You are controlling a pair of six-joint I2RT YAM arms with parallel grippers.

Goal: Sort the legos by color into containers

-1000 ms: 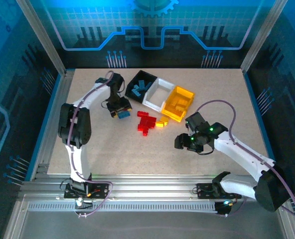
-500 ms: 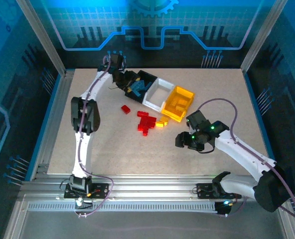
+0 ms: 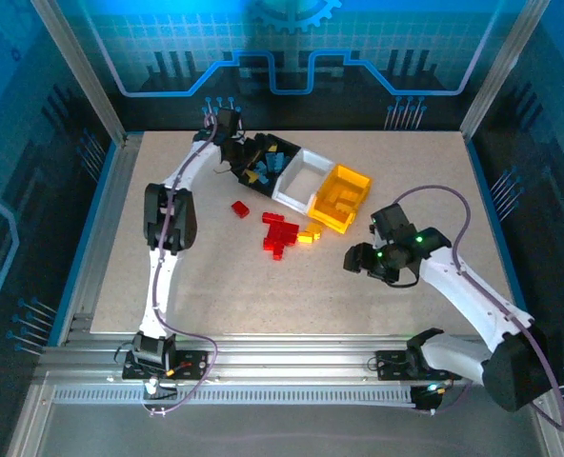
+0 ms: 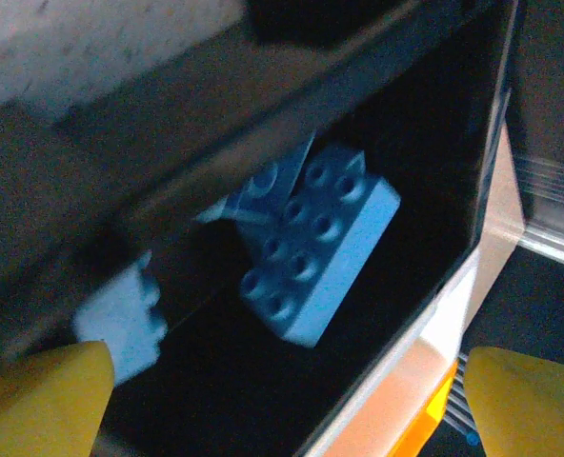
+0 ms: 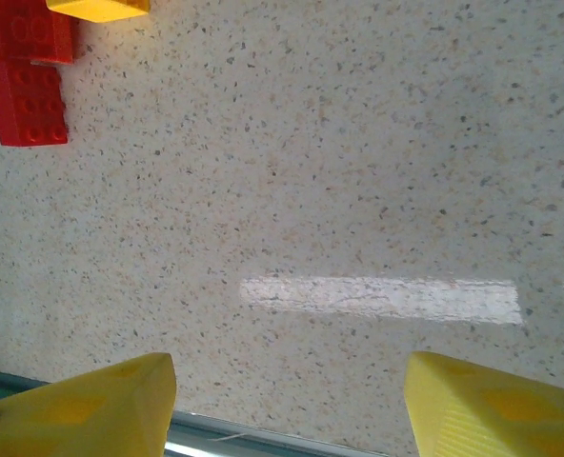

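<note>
Since my left gripper [image 4: 282,400] has swung over the far black bin [image 3: 284,144] and spread its jaws, the blue brick [image 4: 320,252] lies inside, sorted; my right gripper [image 5: 287,400] hovers open near red bricks [image 3: 278,233].

Blue legos [image 4: 318,249] lie in the black bin [image 4: 411,119] before the spread end effector [image 4: 282,405].

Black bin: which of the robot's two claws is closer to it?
Left. The left gripper hangs open over the black bin and its blue bricks; the right gripper is far off, over bare table past the yellow-orange bin.
</note>
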